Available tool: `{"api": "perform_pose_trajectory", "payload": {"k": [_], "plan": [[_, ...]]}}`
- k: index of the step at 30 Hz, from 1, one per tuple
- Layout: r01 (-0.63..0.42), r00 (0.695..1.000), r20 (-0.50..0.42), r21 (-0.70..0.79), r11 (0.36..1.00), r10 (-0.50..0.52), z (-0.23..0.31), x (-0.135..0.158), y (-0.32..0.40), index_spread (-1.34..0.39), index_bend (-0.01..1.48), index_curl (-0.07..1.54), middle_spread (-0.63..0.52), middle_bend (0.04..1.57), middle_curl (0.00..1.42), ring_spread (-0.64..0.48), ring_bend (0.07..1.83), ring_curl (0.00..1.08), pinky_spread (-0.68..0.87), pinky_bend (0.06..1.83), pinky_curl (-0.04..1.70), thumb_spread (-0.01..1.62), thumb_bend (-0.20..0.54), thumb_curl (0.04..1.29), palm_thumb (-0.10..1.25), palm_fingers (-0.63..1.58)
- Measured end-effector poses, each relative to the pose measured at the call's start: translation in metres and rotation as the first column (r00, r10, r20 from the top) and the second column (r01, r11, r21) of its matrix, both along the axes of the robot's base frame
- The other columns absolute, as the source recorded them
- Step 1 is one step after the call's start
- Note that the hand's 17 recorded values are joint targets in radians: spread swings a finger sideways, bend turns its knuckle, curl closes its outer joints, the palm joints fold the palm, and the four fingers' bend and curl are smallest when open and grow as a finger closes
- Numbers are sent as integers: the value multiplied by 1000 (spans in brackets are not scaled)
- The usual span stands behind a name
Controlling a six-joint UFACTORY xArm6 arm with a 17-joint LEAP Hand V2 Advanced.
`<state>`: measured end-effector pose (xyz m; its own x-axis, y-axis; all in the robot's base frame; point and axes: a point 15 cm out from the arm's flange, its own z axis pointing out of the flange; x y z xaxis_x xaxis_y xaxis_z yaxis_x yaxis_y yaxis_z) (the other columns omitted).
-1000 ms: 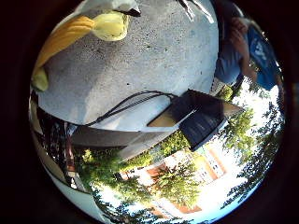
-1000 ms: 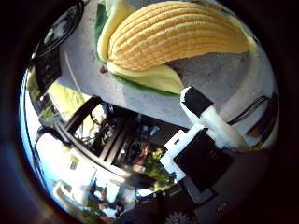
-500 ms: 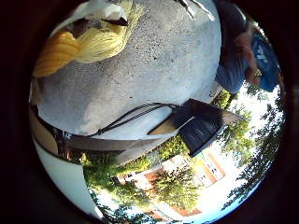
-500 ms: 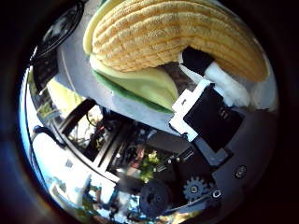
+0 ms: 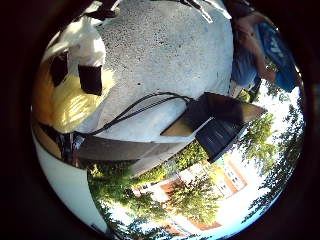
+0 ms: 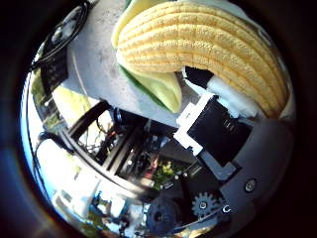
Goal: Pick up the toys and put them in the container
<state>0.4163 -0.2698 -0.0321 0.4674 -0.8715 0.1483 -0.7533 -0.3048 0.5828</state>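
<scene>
A plush corn cob (image 6: 208, 44) lies on the counter (image 5: 170, 60), close under the palm, its husk leaf (image 6: 161, 87) between cob and counter. The hand (image 6: 218, 124) rests against the cob, fingers (image 5: 85, 55) touching it. A box (image 5: 220, 125) stands at the counter's edge.

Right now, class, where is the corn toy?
The corn toy lies on the grey speckled tabletop, close under the palm, with the hand's fingers against its yellow cob.
</scene>
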Motion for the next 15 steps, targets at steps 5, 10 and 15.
{"api": "perform_pose_trajectory", "payload": {"k": [5, 10, 15], "plan": [[27, 998, -56, -14, 1000, -28, 52, -18, 6, -916, 946, -12, -341, 1066, 1230, -151, 1368, 922, 179, 1494, 847, 1154, -4, 559, 1049, 869], [37, 996, -79, 109, 993, -29, 108, -19, 54, -949, 1023, -15, -336, 1098, 1248, -157, 1394, 934, 160, 1506, 880, 1174, -10, 598, 1045, 846], [38, 997, -72, 260, 965, -19, 172, -20, 121, -965, 1081, -17, -330, 1123, 1254, -160, 1409, 940, 149, 1516, 902, 1181, -12, 629, 1042, 829]]}}
